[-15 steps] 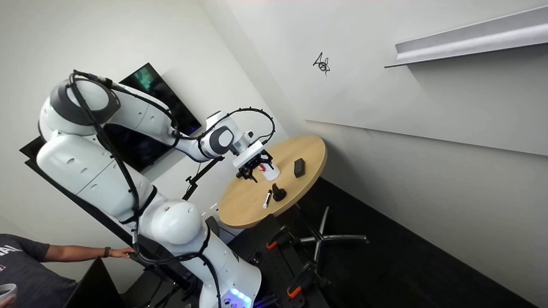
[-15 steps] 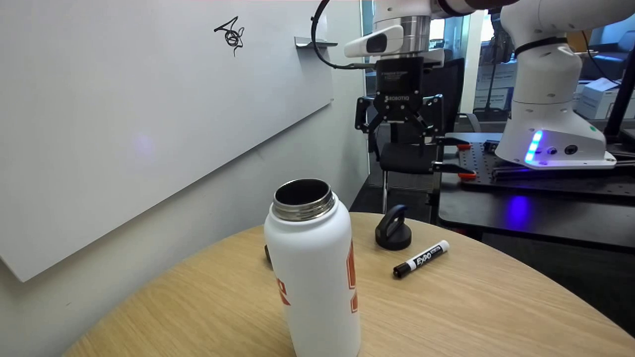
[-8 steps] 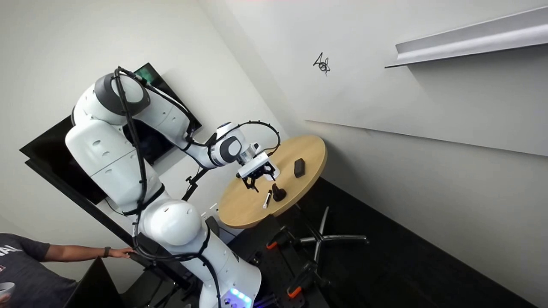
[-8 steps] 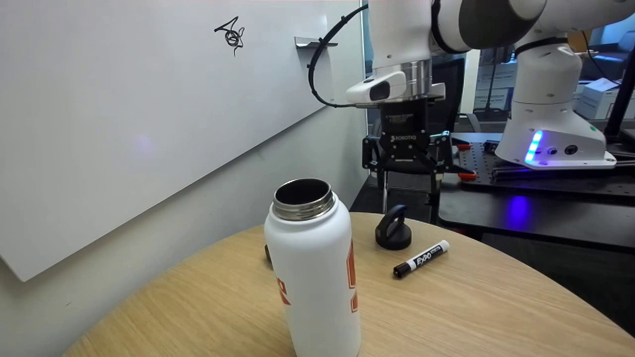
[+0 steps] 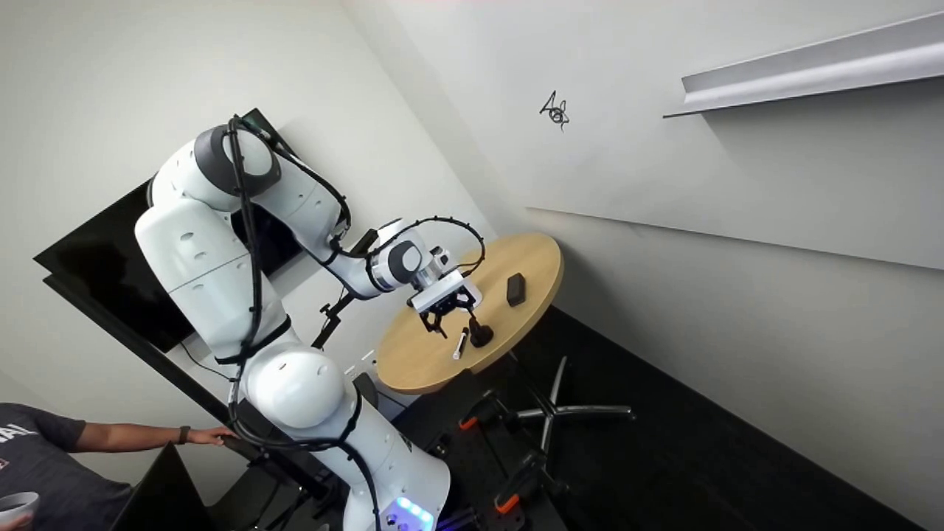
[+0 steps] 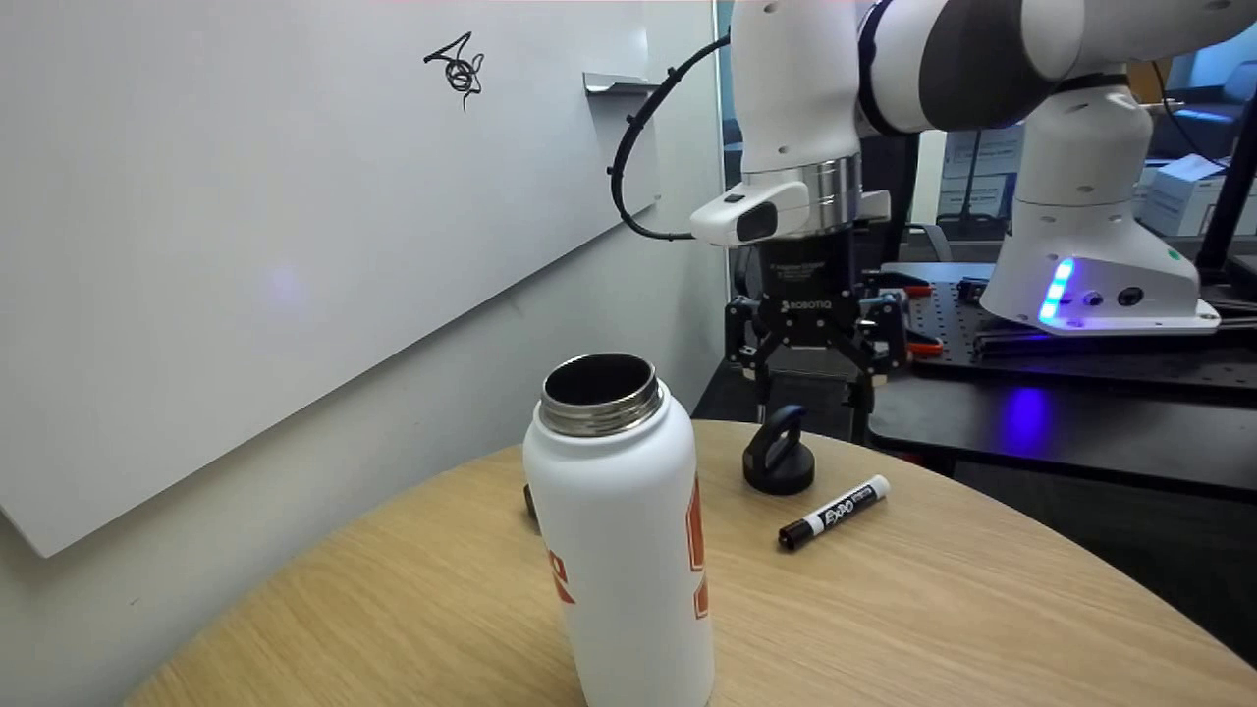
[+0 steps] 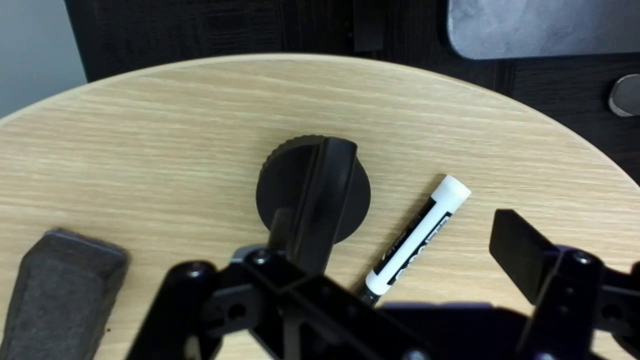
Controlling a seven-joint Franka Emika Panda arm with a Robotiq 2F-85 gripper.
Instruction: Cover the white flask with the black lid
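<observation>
The white flask (image 6: 628,550) stands upright on the round wooden table, its metal-threaded mouth open. In an exterior view it is mostly hidden behind the gripper. The black lid (image 6: 781,466) lies on the table near its far edge, loop handle up. It also shows in the wrist view (image 7: 350,200) and in an exterior view (image 5: 481,336). My gripper (image 6: 811,414) is open and empty, pointing down above the table by the lid. In the wrist view the gripper's (image 7: 397,235) left finger overlaps the lid's handle; I cannot tell whether they touch.
A white and black marker (image 6: 835,513) lies beside the lid and shows between the fingers in the wrist view (image 7: 415,240). A dark block (image 5: 516,289) lies on the table (image 5: 413,361). A whiteboard wall (image 6: 295,196) runs along one side.
My gripper has come down toward the table near the lid, and it stays open. The flask, lid and marker have not moved.
</observation>
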